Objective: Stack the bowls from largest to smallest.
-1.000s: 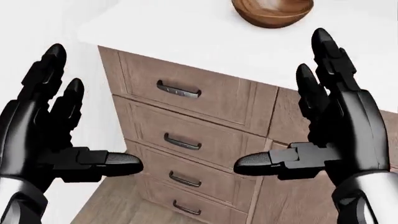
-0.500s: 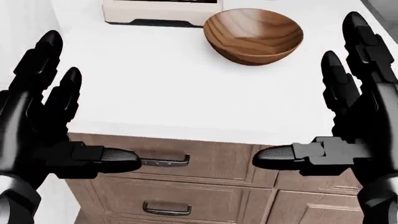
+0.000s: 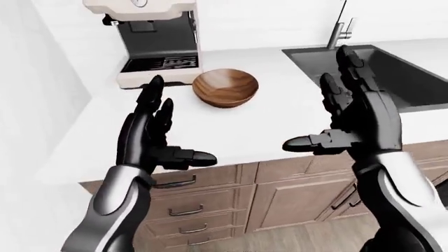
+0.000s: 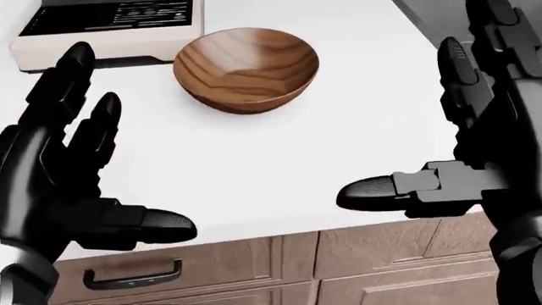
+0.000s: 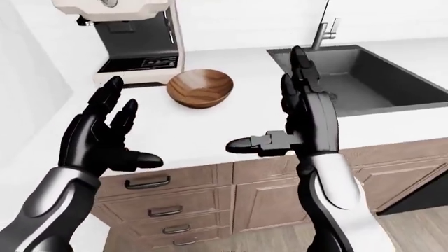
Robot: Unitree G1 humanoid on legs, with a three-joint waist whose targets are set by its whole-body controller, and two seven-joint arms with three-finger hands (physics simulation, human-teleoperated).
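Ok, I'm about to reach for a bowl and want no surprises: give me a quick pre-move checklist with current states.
1. Left hand open, holding nothing: ok.
2. Right hand open, holding nothing: ok.
3. Wooden bowl upright on the counter, nothing in it: ok.
4. Bare counter between hands and bowl: ok.
5. Other bowls to stack in view: not ok, only one shows.
6. Coffee machine apart from the bowl: not ok, no gap shows.

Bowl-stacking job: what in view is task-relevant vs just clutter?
Task-relevant:
- wooden bowl, the only bowl showing, upright on the white counter
- left robot hand and right robot hand, both open and empty

Clutter:
- coffee machine, left of the bowl in the left-eye view
- sink and faucet
- drawers under the counter
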